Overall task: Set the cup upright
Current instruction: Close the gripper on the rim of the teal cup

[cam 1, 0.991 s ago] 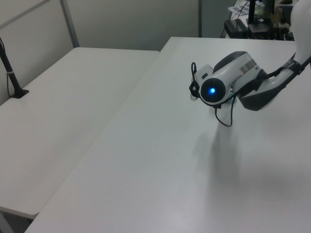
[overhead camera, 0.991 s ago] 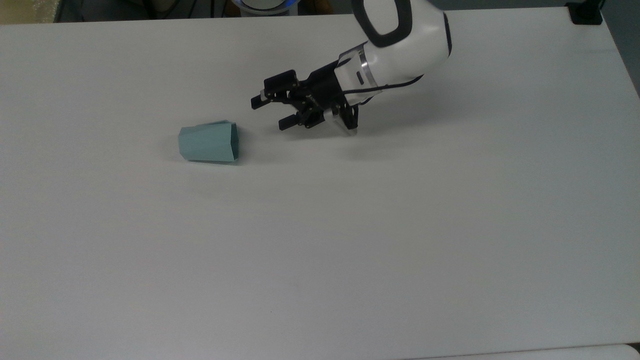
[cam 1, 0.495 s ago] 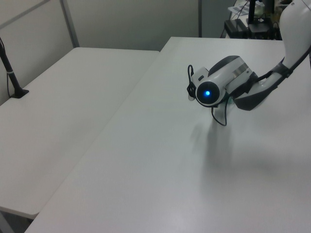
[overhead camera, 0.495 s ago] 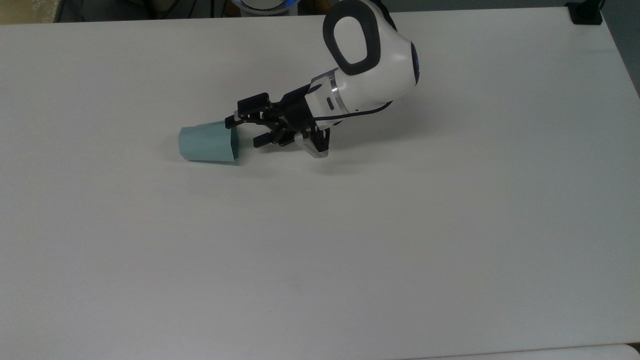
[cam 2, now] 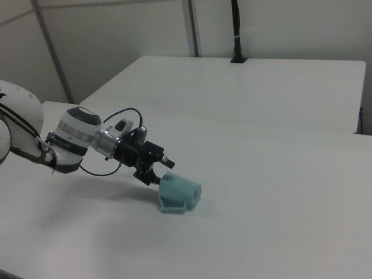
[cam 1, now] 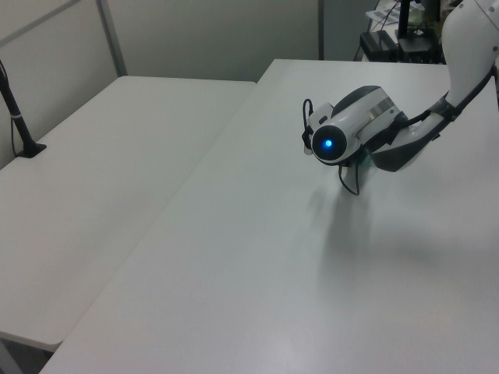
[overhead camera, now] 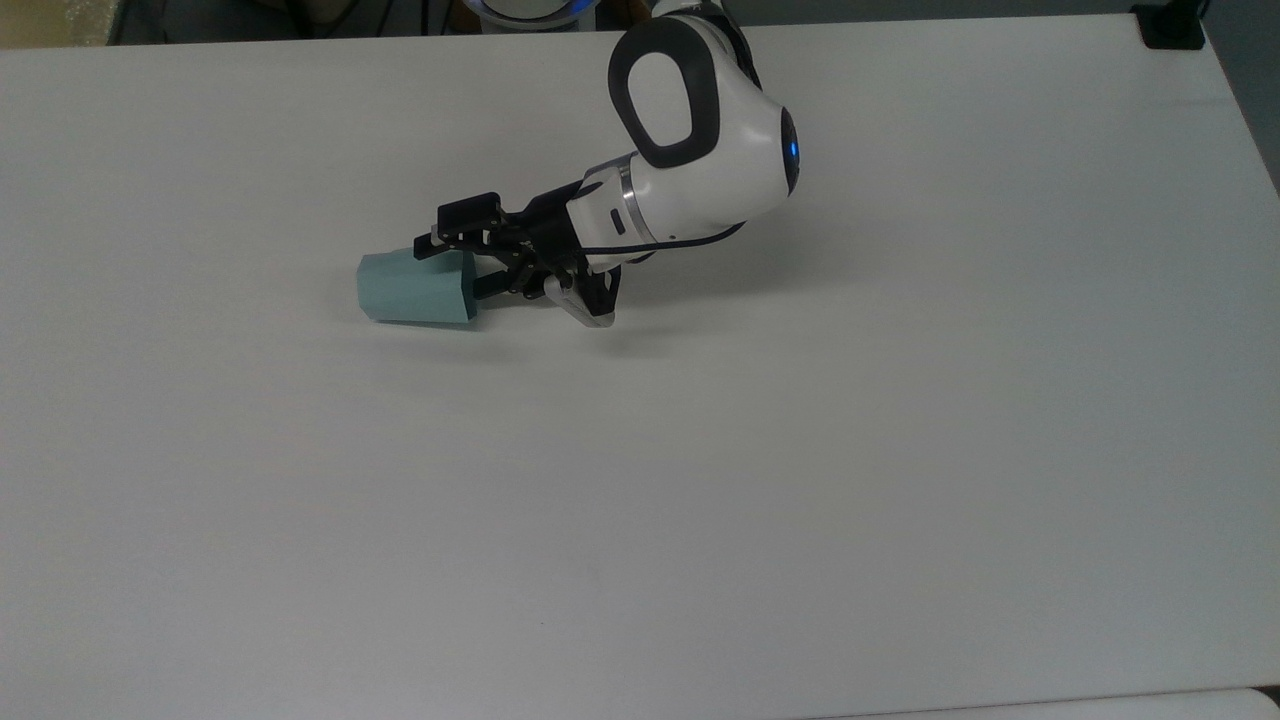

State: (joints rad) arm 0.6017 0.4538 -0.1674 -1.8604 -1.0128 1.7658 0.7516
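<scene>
The pale teal faceted cup (overhead camera: 412, 288) lies on its side on the white table (overhead camera: 700, 480), with its wide mouth toward the top view's right. My gripper (overhead camera: 455, 268) is open at that mouth. One finger lies over the far side of the rim and the other sits at the opening. In the right view the cup (cam 2: 181, 193) rests just past the gripper (cam 2: 158, 171), whose black fingers straddle its near rim. I cannot tell whether the fingers touch the cup. In the left view the arm's wrist (cam 1: 343, 134), with its blue light, stands in front of the cup.
A second white table (cam 1: 109, 164) stands alongside, and it also appears at the back in the right view (cam 2: 244, 87). A black clamp (overhead camera: 1165, 25) sits at the table's far right corner in the top view. A black post (cam 1: 15, 109) rises from the second table.
The gripper has moved to the top view's left, from well clear of the cup to its mouth, and stayed open. The cup has not moved.
</scene>
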